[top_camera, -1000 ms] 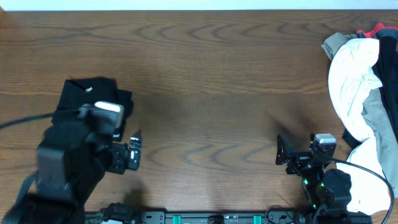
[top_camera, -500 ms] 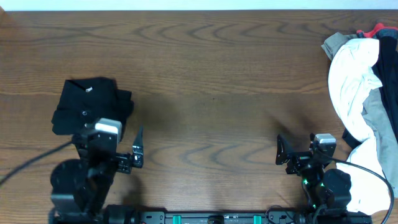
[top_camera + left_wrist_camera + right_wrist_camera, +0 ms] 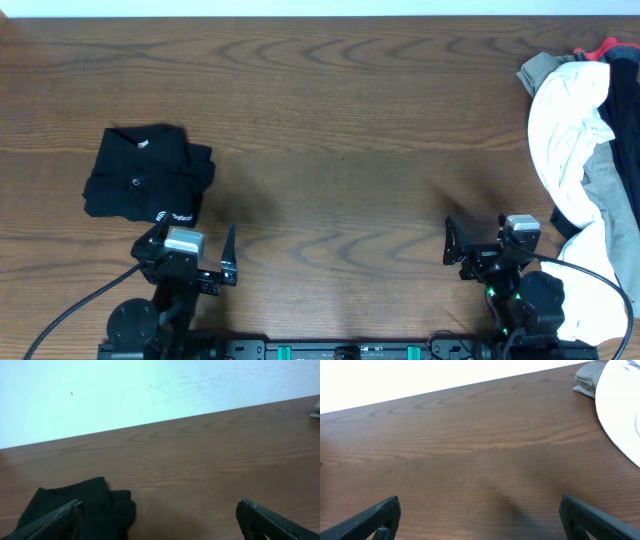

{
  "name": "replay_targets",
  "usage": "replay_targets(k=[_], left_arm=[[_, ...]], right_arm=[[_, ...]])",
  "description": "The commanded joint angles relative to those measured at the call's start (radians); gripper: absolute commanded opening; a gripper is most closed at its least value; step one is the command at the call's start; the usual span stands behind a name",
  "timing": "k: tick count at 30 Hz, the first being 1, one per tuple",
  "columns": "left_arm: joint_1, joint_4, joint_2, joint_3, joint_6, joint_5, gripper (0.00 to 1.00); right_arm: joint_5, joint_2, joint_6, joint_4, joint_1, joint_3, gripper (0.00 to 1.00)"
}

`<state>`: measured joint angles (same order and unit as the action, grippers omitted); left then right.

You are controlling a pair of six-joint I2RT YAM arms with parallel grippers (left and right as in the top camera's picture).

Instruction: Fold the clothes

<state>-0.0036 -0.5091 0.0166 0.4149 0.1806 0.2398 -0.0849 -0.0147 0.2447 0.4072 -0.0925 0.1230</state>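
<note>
The clothes, a black shirt (image 3: pixel 145 175) with a small white logo and white lettering, lie folded into a compact square at the table's left. My left gripper (image 3: pixel 190 252) sits just in front of the shirt near the table's front edge, open and empty. In the left wrist view the shirt (image 3: pixel 87 502) shows beyond the left finger, with the gripper (image 3: pixel 162 525) spread wide over bare wood. My right gripper (image 3: pixel 490 250) rests at the front right, also open with nothing in it. In the right wrist view the gripper (image 3: pixel 482 520) has only table between its fingers.
A pile of other garments lies at the right edge: a white one (image 3: pixel 570 130) over grey fabric (image 3: pixel 615 190), with a bit of red (image 3: pixel 605 47) at the top. The right wrist view catches the white cloth (image 3: pixel 622 405) and a grey fold (image 3: pixel 590 380).
My left arm has pulled back from over the black shirt toward the front edge, leaving the shirt uncovered. The right arm has not moved.
</note>
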Motion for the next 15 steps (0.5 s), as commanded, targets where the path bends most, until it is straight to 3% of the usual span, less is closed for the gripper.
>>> replay_targets(k=[1,15], left_arm=[[0.004,0.026,-0.014,-0.041,-0.018,0.015,0.98],[-0.031,0.101,-0.014,-0.23,-0.021,0.014,0.98]], right_arm=[[0.006,0.008,0.009,0.001,0.007,-0.003,0.99],[0.006,0.008,0.009,0.001,0.007,-0.003,0.99]])
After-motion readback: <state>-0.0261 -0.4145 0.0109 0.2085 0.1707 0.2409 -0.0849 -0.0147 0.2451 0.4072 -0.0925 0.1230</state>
